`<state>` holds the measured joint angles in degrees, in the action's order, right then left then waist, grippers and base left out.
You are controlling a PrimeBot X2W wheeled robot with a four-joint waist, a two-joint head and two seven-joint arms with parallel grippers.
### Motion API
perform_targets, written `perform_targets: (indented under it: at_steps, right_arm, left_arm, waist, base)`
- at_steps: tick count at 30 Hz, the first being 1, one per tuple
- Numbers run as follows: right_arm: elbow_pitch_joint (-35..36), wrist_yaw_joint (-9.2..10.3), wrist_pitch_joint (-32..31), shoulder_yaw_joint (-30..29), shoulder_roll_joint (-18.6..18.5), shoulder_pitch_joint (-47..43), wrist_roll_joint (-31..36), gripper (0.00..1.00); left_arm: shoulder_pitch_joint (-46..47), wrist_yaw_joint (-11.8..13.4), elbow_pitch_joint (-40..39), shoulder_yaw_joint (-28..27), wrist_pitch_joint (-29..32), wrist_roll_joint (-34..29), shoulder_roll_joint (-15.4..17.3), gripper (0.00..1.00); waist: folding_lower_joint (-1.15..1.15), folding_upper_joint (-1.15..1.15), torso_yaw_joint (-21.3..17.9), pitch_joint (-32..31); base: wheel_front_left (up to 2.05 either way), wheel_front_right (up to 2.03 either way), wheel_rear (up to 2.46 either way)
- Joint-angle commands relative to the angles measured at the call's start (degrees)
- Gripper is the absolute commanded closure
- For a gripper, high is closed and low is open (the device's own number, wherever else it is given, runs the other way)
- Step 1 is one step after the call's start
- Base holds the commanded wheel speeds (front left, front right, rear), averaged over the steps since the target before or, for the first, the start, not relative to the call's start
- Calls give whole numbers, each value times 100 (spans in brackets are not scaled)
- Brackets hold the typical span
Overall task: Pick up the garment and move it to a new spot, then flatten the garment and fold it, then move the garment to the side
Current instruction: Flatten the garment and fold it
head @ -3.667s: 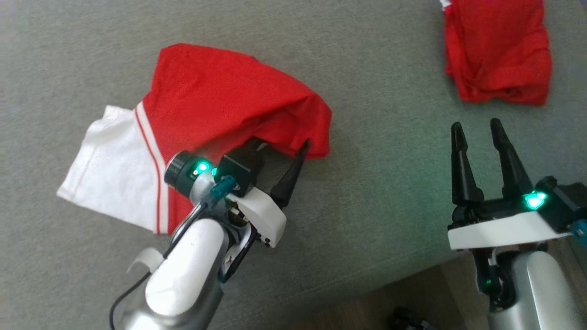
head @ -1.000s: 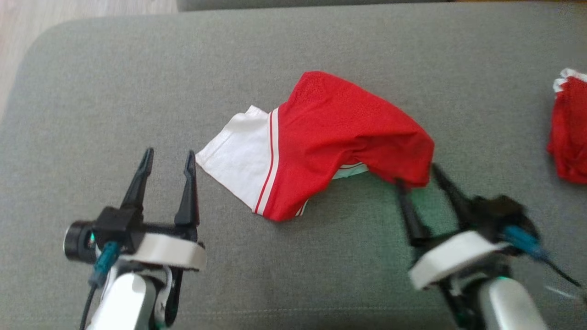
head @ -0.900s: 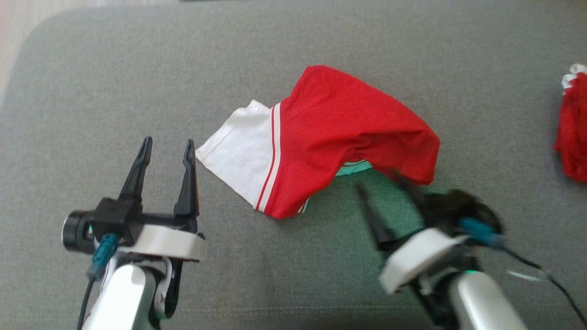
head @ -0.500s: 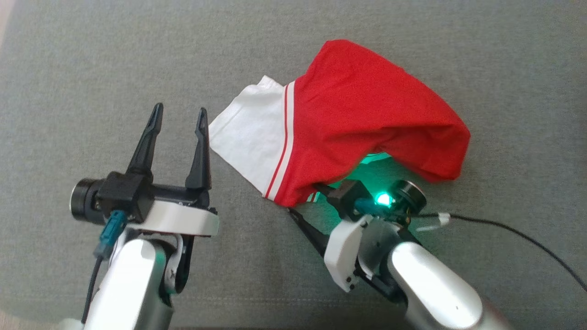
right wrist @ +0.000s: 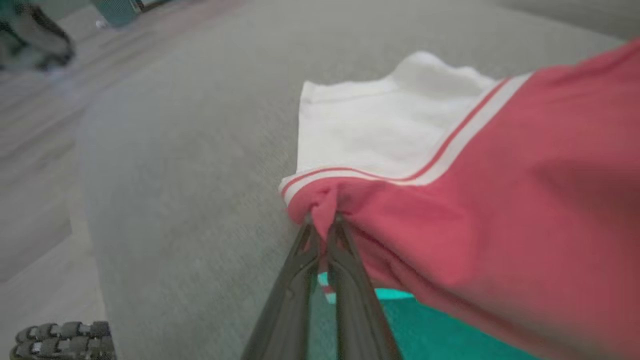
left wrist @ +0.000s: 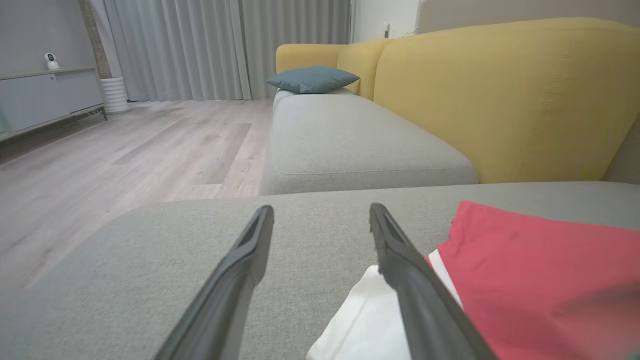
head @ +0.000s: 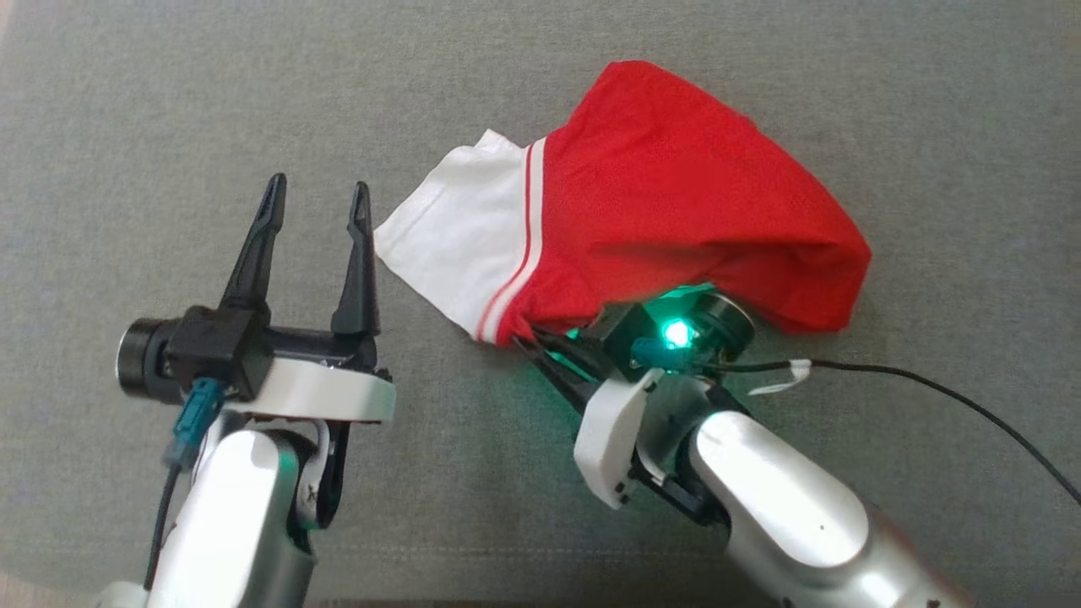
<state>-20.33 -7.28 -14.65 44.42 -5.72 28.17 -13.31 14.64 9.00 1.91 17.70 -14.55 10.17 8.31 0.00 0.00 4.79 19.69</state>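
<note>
Your right claw is pinched shut on the red hem of the garment, right beside its white stripe at the near edge. The garment, red with a white end, lies bunched on the grey sofa cushion. Your left claw hovers with its fingers spread, holding nothing, just beside that white end.

Grey fabric seat cushion, the supporting surface. One garment lay on it at upper centre of the head view: a white panel toward the left, a narrow striped band, then a red body bunched and raised toward the right. Bare cushion bordered the garment above, left and right.
</note>
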Motion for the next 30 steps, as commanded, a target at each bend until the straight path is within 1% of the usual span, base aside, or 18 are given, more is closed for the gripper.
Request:
perform_targets:
  at_steps: [1, 4, 7, 10, 14, 17, 21, 22, 23, 24, 28, 29, 30]
  right_arm:
    - [376, -21, 205, 84, 174, 110, -104, 100]
    - [799, -21, 553, -22, 200, 206, -315, 100]
    - [1158, -21, 799, -441, 216, 301, -367, 100]
    - [1411, -21, 948, -1168, 236, 340, -336, 100]
    - [1522, -21, 997, -2453, 259, 309, -292, 100]
    - [1413, -21, 935, -3358, 271, 181, -365, 100]
    - [1012, -21, 874, -4410, 279, -12, -518, 100]
    - [1012, -21, 874, -4410, 279, -12, -518, 100]
    - [749, -21, 884, -4781, 281, -85, -634, 100]
    - [611, -21, 900, -4908, 282, -113, -732, 100]
    - [129, -21, 1001, -5171, 283, -201, -993, 100]
    - [55, -21, 1044, -5186, 283, -226, -994, 86]
    - [20, -21, 1122, -5183, 283, -249, -938, 26]
  left_arm:
    - [129, -24, -178, -232, -44, -56, 45, 0]
    - [100, -36, -171, -259, -44, -76, 44, 0]
    - [86, -58, -168, -272, -44, -92, 46, 0]
    - [76, -76, -160, -273, -44, -110, 51, 0]
    - [87, -104, -142, -256, -44, -131, 48, 0]
    - [100, -121, -128, -233, -44, -145, 34, 0]
    - [121, -144, -118, -217, -44, -155, 22, 0]
    - [121, -144, -118, -217, -44, -155, 22, 0]
    - [125, -151, -111, -218, -44, -159, 22, 0]
    - [124, -154, -108, -220, -44, -161, 23, 0]
    - [128, -166, -101, -219, -44, -172, 27, 0]
    - [131, -170, -98, -217, -44, -176, 28, 0]
    - [133, -172, -95, -217, -44, -178, 30, 0]
  waist:
    - [0, 0, -53, -40]
    - [0, 0, -149, -102]
    - [0, 0, -241, -134]
    - [0, 0, -324, -144]
    - [0, 0, -382, -124]
    - [0, 0, -391, -96]
    - [0, 0, -383, -48]
    - [0, 0, -383, -48]
    - [0, 0, -380, -24]
    - [0, 0, -380, -16]
    - [0, 0, -387, 21]
    - [0, 0, -389, 27]
    - [0, 0, -393, 31]
  base:
    - [0, 0, 0]
    - [0, 0, 0]
    - [0, 0, 0]
    - [0, 0, 0]
    - [0, 0, 0]
    - [0, 0, 0]
    - [0, 0, 0]
    - [0, 0, 0]
    - [0, 0, 0]
    - [0, 0, 0]
    - [0, 0, 0]
    - [0, 0, 0]
    - [0, 0, 0]
